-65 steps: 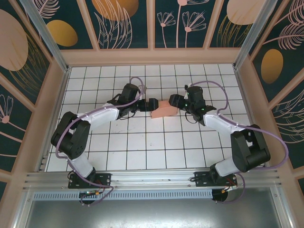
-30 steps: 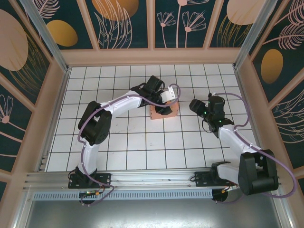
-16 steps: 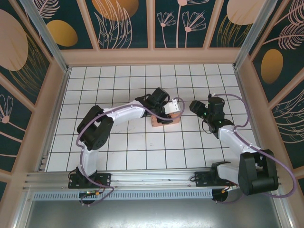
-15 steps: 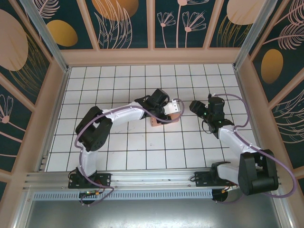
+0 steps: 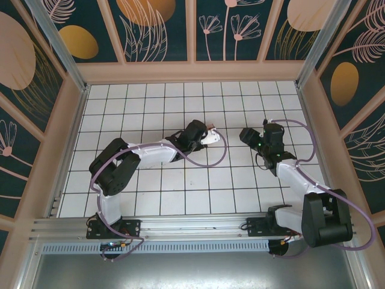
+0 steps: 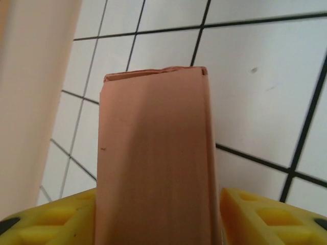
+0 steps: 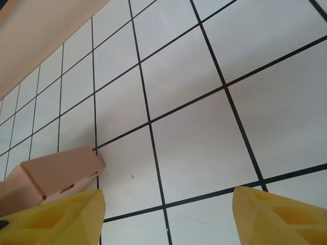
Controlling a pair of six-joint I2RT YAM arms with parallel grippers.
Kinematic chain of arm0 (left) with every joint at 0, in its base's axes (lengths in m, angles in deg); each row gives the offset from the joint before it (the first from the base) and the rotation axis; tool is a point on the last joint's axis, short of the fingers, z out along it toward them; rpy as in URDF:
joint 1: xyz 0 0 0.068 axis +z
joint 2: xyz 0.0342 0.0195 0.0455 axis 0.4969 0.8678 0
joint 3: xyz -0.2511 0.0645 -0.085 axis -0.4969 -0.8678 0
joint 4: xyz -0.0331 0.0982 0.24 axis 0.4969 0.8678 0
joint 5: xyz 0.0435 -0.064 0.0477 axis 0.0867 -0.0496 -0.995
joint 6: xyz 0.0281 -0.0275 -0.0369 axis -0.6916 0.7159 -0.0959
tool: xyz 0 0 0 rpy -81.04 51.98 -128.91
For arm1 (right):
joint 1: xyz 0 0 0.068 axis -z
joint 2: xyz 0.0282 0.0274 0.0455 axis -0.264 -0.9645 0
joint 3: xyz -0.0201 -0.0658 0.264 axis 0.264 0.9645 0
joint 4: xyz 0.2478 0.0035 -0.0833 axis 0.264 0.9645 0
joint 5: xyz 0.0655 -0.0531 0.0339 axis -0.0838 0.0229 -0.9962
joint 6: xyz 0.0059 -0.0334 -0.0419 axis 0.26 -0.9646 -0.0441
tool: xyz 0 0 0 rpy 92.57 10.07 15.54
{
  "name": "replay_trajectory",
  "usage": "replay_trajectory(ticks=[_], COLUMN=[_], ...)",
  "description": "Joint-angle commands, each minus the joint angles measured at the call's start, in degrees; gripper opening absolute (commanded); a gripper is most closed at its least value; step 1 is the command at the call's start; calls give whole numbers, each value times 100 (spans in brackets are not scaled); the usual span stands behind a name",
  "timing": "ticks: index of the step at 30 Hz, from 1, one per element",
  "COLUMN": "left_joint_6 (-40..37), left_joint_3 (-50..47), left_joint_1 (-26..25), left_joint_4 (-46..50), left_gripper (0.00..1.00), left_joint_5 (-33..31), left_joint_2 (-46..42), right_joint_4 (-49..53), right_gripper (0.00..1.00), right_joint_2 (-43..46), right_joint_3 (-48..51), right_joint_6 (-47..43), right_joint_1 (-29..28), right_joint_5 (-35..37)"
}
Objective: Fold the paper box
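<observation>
From its base at the near edge of the tiled table (image 5: 180, 192), the left arm reaches out toward 2 o'clock and the right arm toward 11 o'clock, so the two wrists sit near each other around the middle of the grid. The left gripper (image 6: 158, 219) is pinching the paper box (image 6: 156, 148). In the left wrist view its yellow fingers (image 6: 51, 224) press against the box's two long sides at 7 and 5 o'clock. The salmon-pink box runs straight out from between them toward 12 o'clock and ends in a closed, slightly uneven edge. White tiles lie behind the box, and whether it touches them cannot be told. The right gripper (image 7: 166, 219) stands spread wide, with only bare tiles between its yellow tips. It lies at 3 o'clock from the left gripper in the overhead view, apart from it. In the right wrist view the box sits at 8 o'clock, just above the left-hand tip and outside the jaws, showing one long face and a side with small slots.
</observation>
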Motion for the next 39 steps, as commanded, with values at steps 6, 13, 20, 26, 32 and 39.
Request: replay_trajectory(ticks=[6,13,20,26,32,39], left_joint_6=[148,873,1586,3075,3652,3939], left_joint_3=[42,70,-202,-912,-2179,-3819], left_joint_1=[7,2,37,508,1018,2005], left_joint_4=[-39,484,118,-1036,-2020,-2897], left_gripper=[77,87,99,99,99,99], left_joint_5=[402,1850,2338,2222,1074,-256], left_joint_2=[-288,-652,-1025,-1792,-2727,-4064], right_joint_4=[-178,-142,-183,-530,-1242,-2177], right_gripper=[67,67,67,83,94,99], right_joint_2=[-123,-116,-80,-32,131,-145], right_joint_3=[24,-30,-23,3,104,274], right_joint_6=[18,-43,-91,-292,-904,-1819], right_joint_1=[48,69,65,64,68,138], right_joint_5=[-71,-84,-135,-325,460,2005])
